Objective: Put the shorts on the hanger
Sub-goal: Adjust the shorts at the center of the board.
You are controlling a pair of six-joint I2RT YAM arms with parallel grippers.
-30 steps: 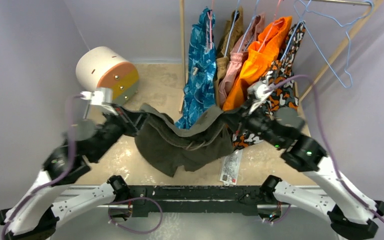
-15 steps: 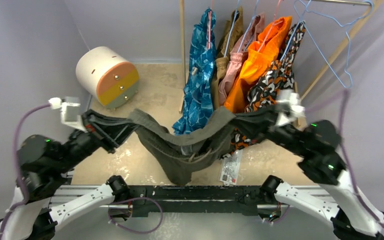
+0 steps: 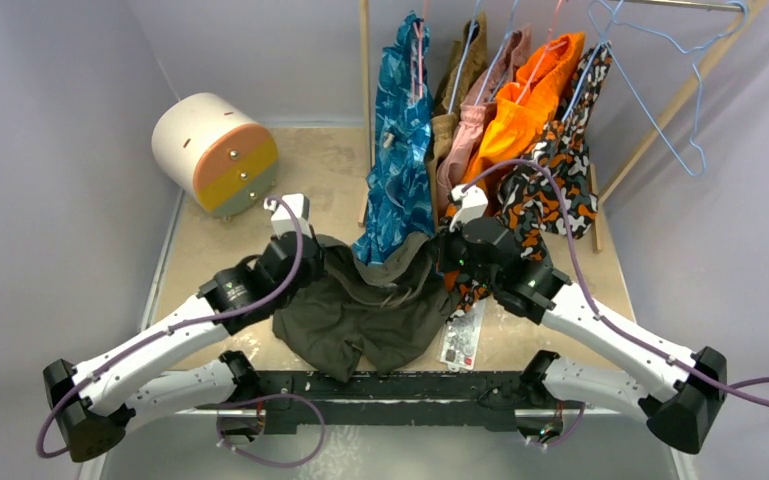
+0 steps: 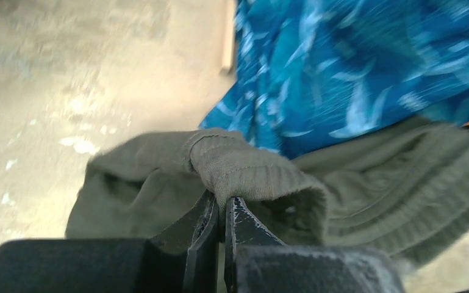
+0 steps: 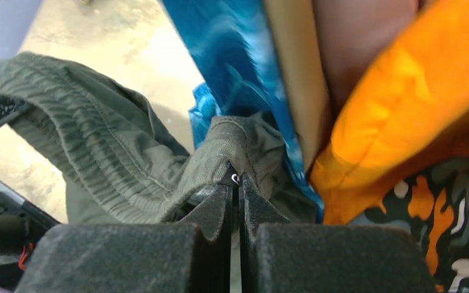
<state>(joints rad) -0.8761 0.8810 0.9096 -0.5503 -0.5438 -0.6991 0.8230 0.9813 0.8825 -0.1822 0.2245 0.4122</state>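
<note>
Sandy table [image 3: 325, 165], crowded rail [image 3: 680, 4] behind. Olive shorts [image 3: 360, 310] sag between left gripper [image 4: 219, 209] and right gripper [image 5: 236, 182], both clamped tight on the ribbed waistband. Light, floppy fabric, so the waistband corners seem the best grip. Blue hanger [image 3: 697, 105] hangs upper right.

Twin arms lean in from their bases at the near edge, forearms converging toward the middle. The left arm [image 3: 160, 340] stretches up and to the right, white links low and dark wrist raised. Its left claw [image 4: 219, 206] has its jaws pinched tight on a fold of the shorts [image 3: 360, 315] at the waistband. The right arm [image 3: 610, 330] mirrors it, angling up and to the left. The right claw [image 5: 235, 183] is likewise clamped hard on the waistband. The two claws sit near each other but apart, facing inward.
</note>
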